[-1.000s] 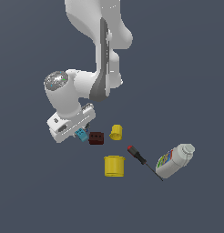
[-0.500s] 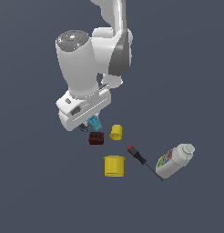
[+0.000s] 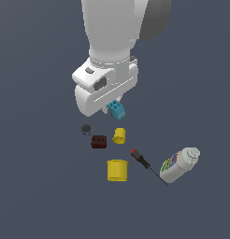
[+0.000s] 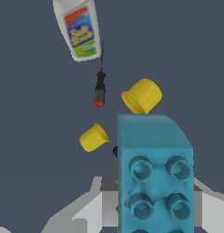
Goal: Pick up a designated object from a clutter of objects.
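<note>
The teal-blue studded brick hangs in my gripper, lifted well above the floor and the other items. In the wrist view the teal brick fills the near field, studs facing the camera, held between my fingers. Below lie the dark red-brown brick, a small yellow cup, a larger yellow cup, the red-handled screwdriver, the white labelled bottle and a small dark round piece. The red-brown brick is almost wholly hidden behind the teal brick in the wrist view.
The wrist view shows the bottle, the screwdriver and both yellow cups on the dark floor far below. The arm's white body fills the upper part of the exterior view.
My gripper has risen steadily from floor level with the teal brick in it, moving toward the exterior view's right. The other items have stayed in place.
</note>
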You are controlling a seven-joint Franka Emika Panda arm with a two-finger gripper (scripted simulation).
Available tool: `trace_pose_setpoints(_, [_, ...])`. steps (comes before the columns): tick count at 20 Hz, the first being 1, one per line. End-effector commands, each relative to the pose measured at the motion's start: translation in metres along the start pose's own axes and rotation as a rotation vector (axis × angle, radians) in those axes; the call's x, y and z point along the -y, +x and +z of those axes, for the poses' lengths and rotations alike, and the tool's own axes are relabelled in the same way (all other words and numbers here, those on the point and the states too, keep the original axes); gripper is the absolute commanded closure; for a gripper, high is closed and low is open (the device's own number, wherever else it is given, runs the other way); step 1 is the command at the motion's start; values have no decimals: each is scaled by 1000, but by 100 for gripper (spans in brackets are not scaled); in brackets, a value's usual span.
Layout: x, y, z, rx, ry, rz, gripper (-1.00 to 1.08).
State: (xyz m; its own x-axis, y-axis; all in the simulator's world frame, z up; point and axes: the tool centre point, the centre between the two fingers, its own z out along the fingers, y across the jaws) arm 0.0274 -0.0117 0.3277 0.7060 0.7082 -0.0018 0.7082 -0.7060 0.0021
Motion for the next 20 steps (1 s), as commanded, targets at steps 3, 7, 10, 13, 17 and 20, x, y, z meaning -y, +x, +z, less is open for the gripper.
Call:
trace_pose_setpoints(3, [16, 21, -37, 0, 1, 0, 108])
trace_pose_setpoints(7, [25, 35, -60, -1, 2, 0, 108])
trace_pose_setpoints(10, [29, 43, -72, -2, 2, 0, 108])
trace_pose_setpoints(13, [32, 48, -80, -2, 2, 0, 108])
trace_pose_setpoints(17, [33, 51, -84, -2, 2, 0, 108])
trace_pose_setpoints(20, [32, 51, -83, -2, 2, 0, 108])
